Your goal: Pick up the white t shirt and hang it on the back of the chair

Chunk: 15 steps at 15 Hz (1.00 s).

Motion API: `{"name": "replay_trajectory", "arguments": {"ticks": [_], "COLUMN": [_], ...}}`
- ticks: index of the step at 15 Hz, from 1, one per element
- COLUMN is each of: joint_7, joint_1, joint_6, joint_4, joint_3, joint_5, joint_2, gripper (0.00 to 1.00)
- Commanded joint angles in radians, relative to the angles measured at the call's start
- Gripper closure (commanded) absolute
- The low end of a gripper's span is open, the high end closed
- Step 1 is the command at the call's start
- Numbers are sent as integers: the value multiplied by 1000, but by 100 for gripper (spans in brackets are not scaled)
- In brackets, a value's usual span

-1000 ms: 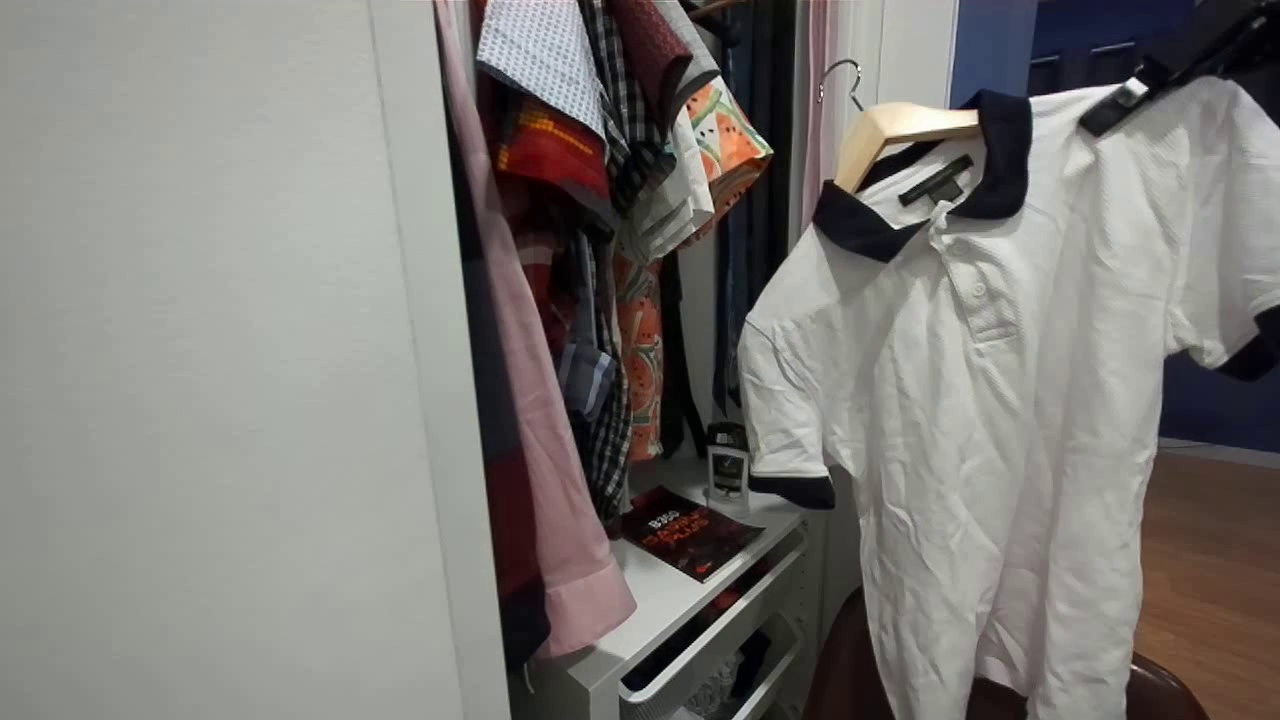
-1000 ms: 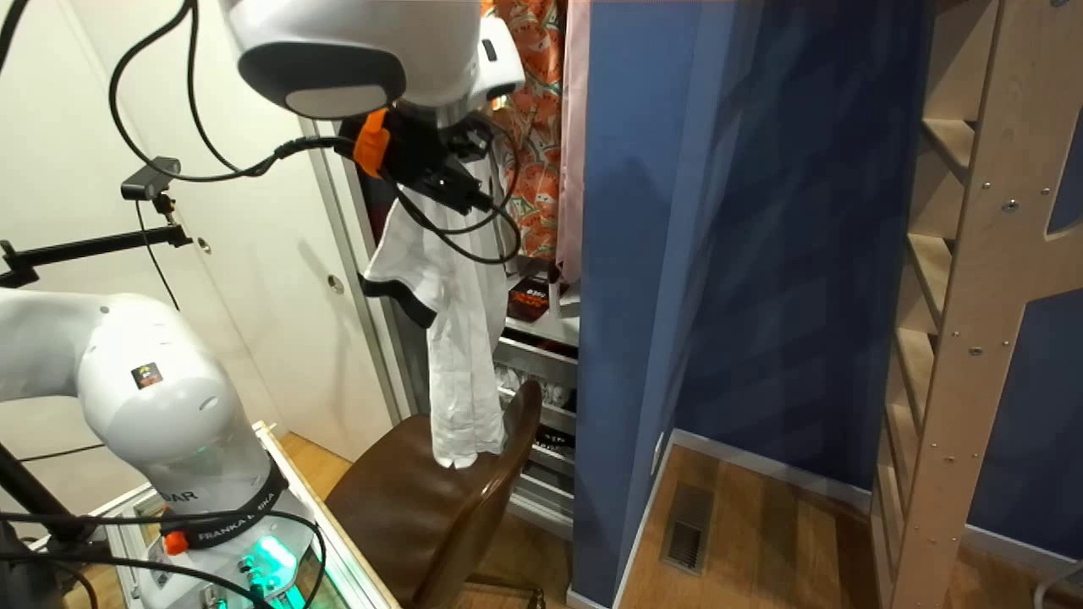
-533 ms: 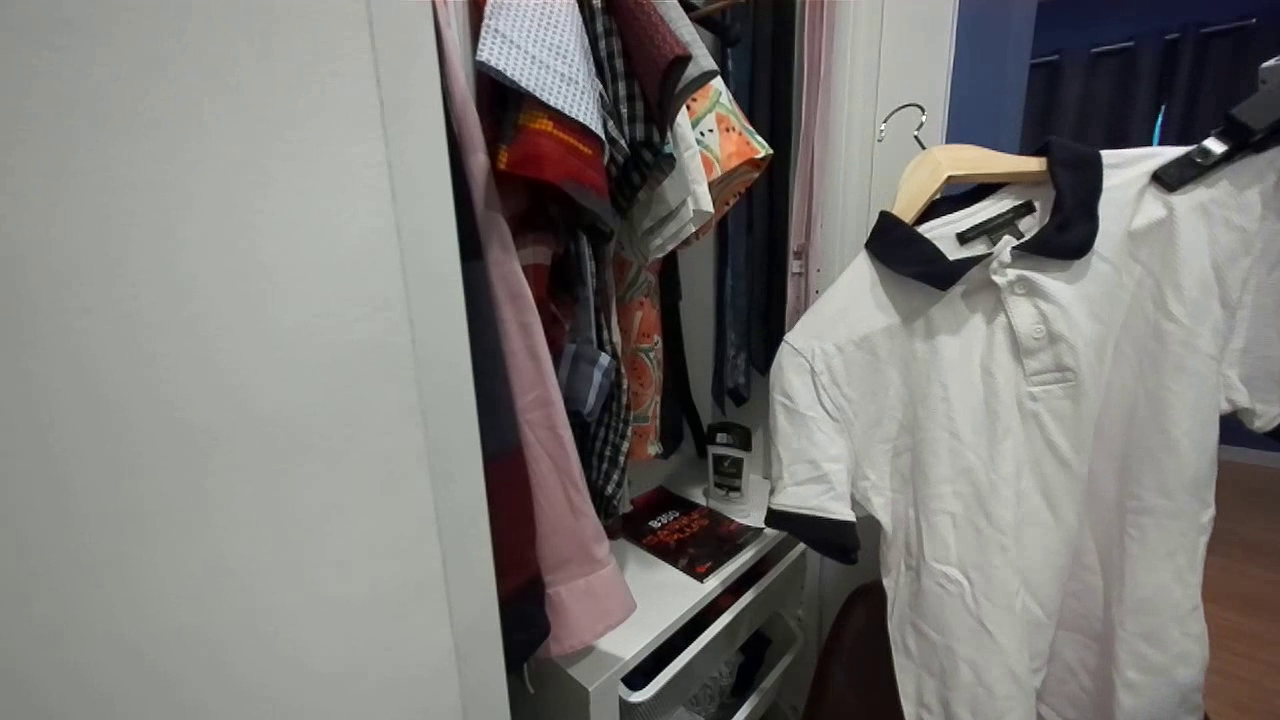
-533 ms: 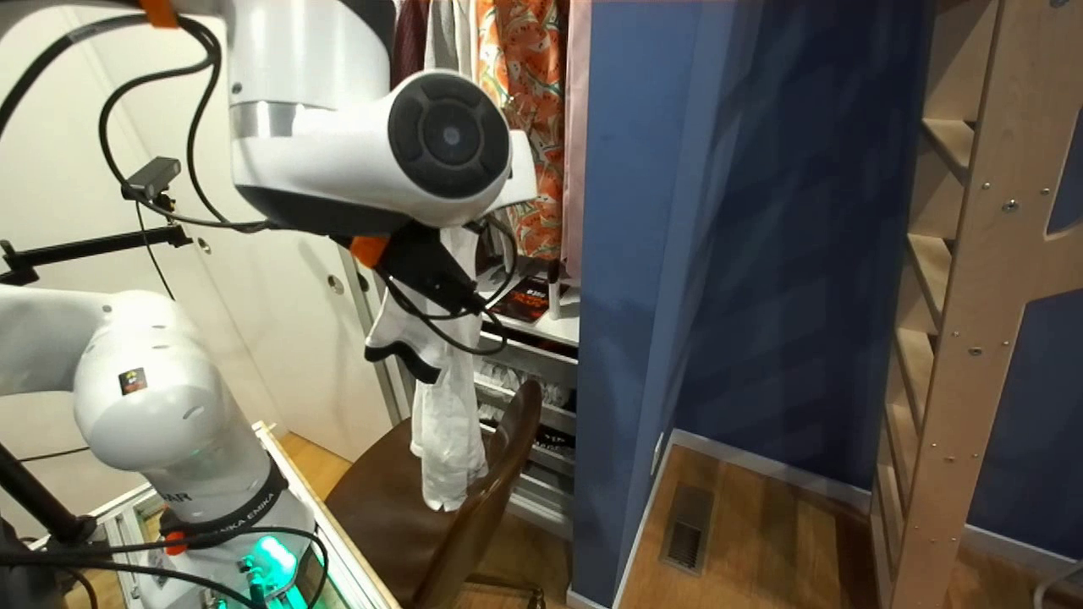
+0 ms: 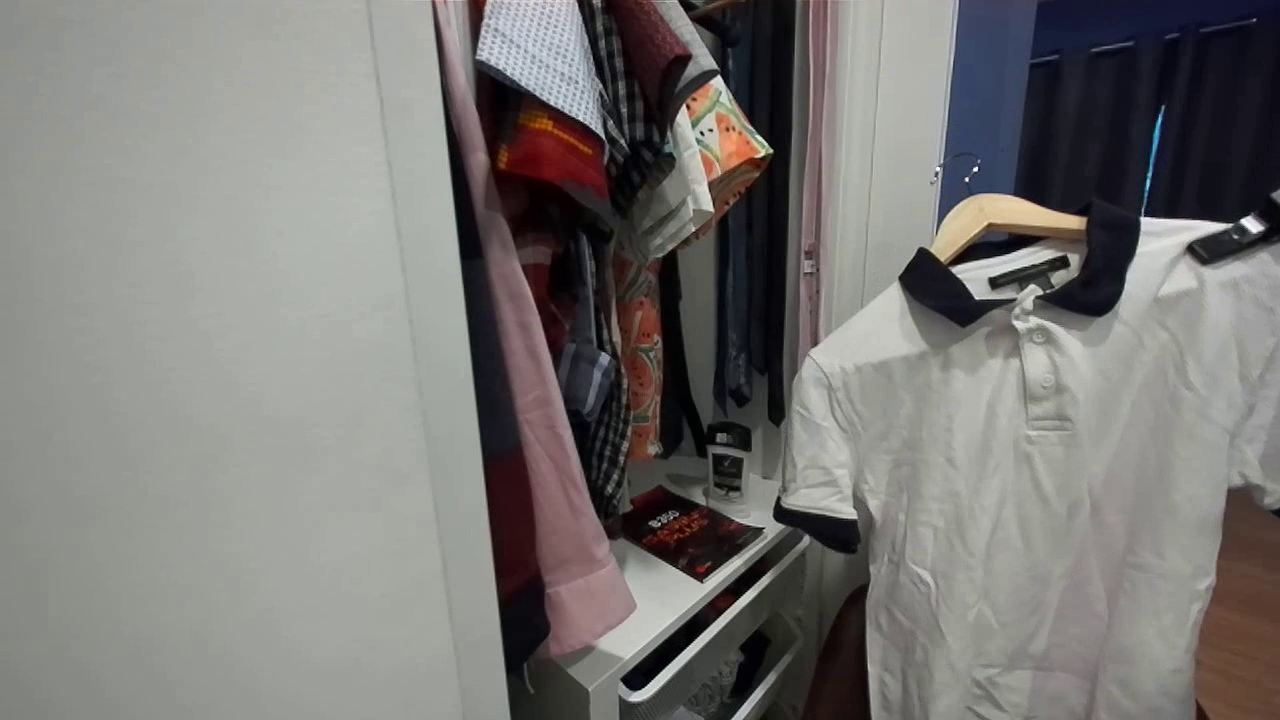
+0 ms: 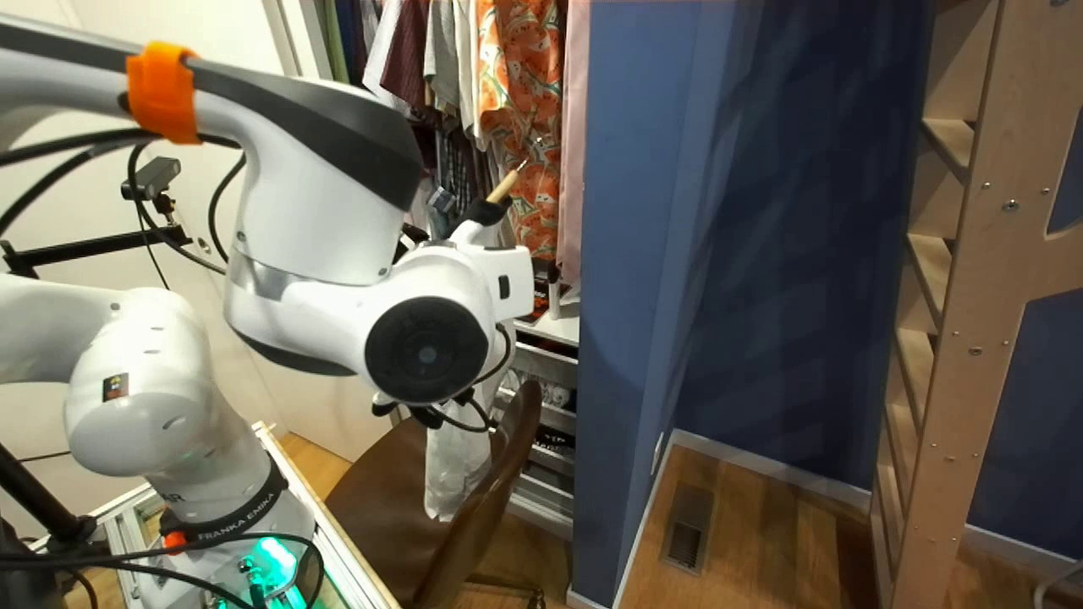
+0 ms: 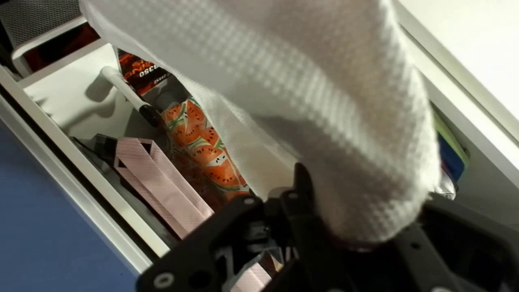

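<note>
The white t shirt (image 5: 1000,460) hangs on a light wooden hanger (image 5: 1030,215), its dark collar facing the camera in an exterior view. My gripper (image 5: 1205,246) is shut on the shoulder cloth, at the right edge of that view. In the wrist view, white fabric (image 7: 292,81) bulges up between the fingers (image 7: 303,184) and covers one of them. The chair (image 6: 499,491) has a brown backrest; the shirt's lower part (image 6: 455,474) hangs over the seat beside it, partly behind the arm. Whether cloth touches the backrest I cannot tell. The arm hides the gripper there.
A white drawer unit (image 5: 660,625) with a dark booklet (image 5: 690,535) stands in the wardrobe, under several hanging garments (image 5: 640,330). A blue wall (image 6: 622,279) juts out past the chair. A wooden ladder (image 6: 948,304) stands at the far right.
The arm and gripper have come down a good way, carrying the shirt lower. In an exterior view shirt and hanger have also shifted right. The grip on the shoulder has stayed the same.
</note>
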<state>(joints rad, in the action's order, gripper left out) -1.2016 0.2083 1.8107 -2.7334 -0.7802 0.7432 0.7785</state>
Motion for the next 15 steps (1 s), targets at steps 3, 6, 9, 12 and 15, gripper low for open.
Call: {"name": "replay_trajectory", "arguments": {"ticks": [3, 6, 9, 12, 15], "joint_7": [-128, -126, -130, -162, -221], "joint_1": [41, 64, 65, 25, 30], "joint_6": [58, 43, 43, 82, 105], "joint_4": [-2, -9, -7, 10, 10], "joint_3": [-4, 18, 20, -6, 1], "joint_5": [50, 30, 34, 78, 117], "joint_2": [-114, -133, -142, -253, -323], "gripper": [96, 83, 96, 96, 96]}}
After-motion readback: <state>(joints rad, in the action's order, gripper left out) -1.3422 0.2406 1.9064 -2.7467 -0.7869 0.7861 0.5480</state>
